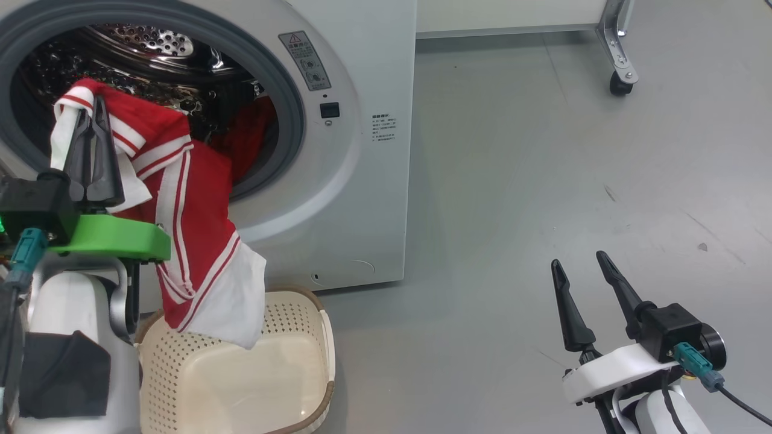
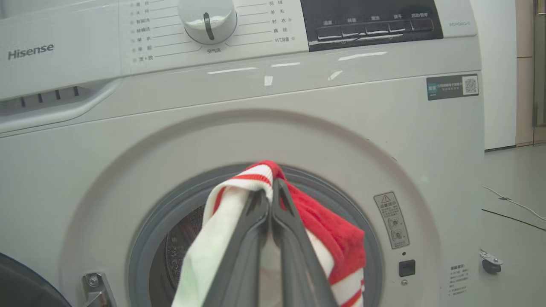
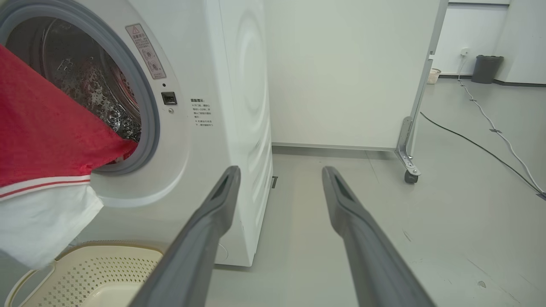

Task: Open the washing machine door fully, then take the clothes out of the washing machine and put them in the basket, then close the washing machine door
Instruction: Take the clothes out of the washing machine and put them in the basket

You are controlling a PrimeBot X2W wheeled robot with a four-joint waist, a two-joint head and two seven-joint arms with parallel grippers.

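The washing machine (image 1: 362,150) stands at the upper left with its steel drum (image 1: 145,39) exposed. A dark curved edge of the washing machine door (image 2: 21,285) shows at the lower left of the left wrist view. My left gripper (image 1: 90,111) is shut on the white-trimmed top of the red clothes (image 1: 199,199) in front of the opening. The garment hangs down, its white hem reaching into the cream basket (image 1: 241,386) on the floor below, while its far end trails back into the drum. My right gripper (image 1: 578,259) stands open and empty over the floor at the lower right.
Grey floor (image 1: 543,181) spreads to the right of the machine. A white panel on a metal leg with a caster (image 1: 621,81) stands behind. Cables (image 3: 490,128) run across the floor toward a grey bin (image 3: 486,68) by the far wall.
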